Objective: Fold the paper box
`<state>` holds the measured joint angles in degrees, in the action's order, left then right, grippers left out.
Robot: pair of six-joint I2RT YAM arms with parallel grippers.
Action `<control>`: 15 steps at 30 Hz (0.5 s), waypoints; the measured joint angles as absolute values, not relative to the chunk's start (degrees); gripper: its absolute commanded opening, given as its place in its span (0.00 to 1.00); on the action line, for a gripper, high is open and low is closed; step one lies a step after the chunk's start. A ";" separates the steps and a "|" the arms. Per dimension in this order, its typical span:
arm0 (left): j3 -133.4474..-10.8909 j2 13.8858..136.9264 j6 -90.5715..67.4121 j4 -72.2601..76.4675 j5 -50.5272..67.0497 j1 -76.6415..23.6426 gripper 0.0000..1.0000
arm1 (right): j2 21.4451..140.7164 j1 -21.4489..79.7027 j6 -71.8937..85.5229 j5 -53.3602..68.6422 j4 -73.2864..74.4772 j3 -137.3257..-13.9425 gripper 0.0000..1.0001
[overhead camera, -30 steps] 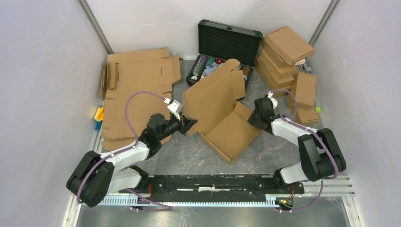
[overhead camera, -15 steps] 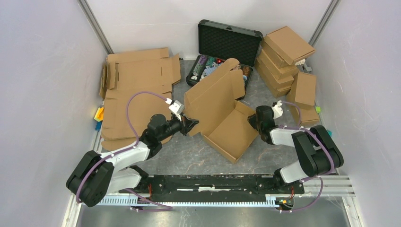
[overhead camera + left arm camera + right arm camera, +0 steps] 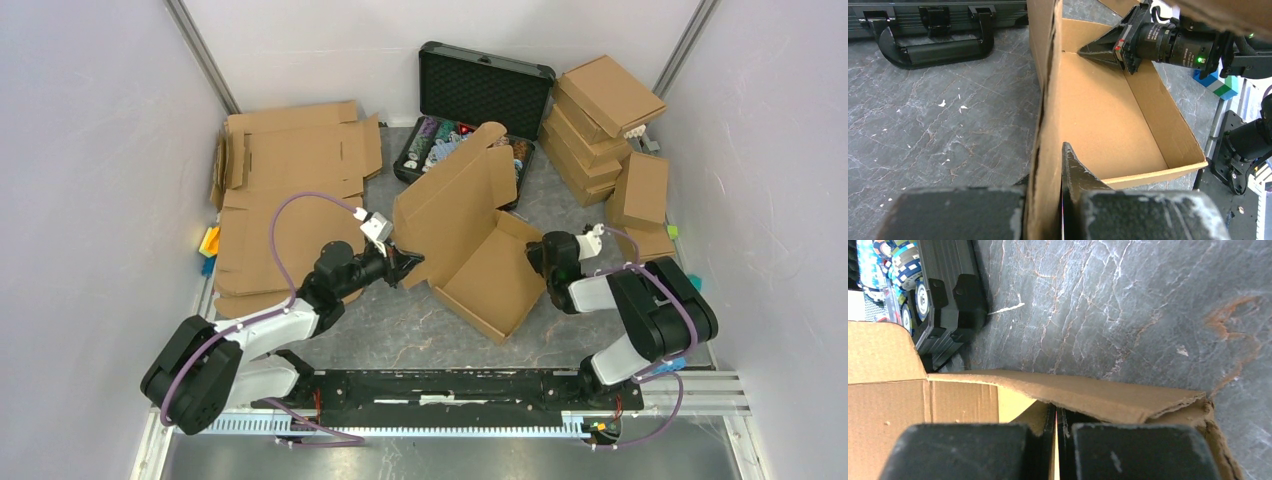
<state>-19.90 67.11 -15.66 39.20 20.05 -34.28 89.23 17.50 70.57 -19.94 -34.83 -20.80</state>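
The paper box (image 3: pixel 490 280) is brown cardboard, half folded: an open tray on the table with its lid panel (image 3: pixel 450 195) standing up behind. My left gripper (image 3: pixel 408 265) is shut on the lid panel's edge; in the left wrist view the panel (image 3: pixel 1048 100) runs between my fingers (image 3: pixel 1075 172). My right gripper (image 3: pixel 533 258) is shut at the tray's right corner. In the right wrist view its tips (image 3: pixel 1055 407) sit under a ragged cardboard edge (image 3: pixel 1108 395). Whether cardboard is between them I cannot tell. It also shows in the left wrist view (image 3: pixel 1100 47), pointing into the far corner.
An open black case with coloured chips (image 3: pixel 470 110) stands behind the box. Folded brown boxes (image 3: pixel 600 115) are stacked at the back right. Flat cardboard sheets (image 3: pixel 285 190) lie at the left, with coloured blocks (image 3: pixel 209 245) beside them.
My right gripper has turned and shifted a little. My left gripper has shifted slightly right, still on the lid panel.
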 measured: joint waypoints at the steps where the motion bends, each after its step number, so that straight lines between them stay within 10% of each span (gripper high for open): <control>1: -19.90 67.13 -15.66 39.22 20.05 -34.39 0.02 | 89.27 17.50 70.91 -19.92 -35.83 -20.21 0.00; 15: -19.90 67.24 -15.31 39.05 20.05 -34.92 0.02 | 82.72 16.86 60.75 -13.41 -21.85 -24.03 0.00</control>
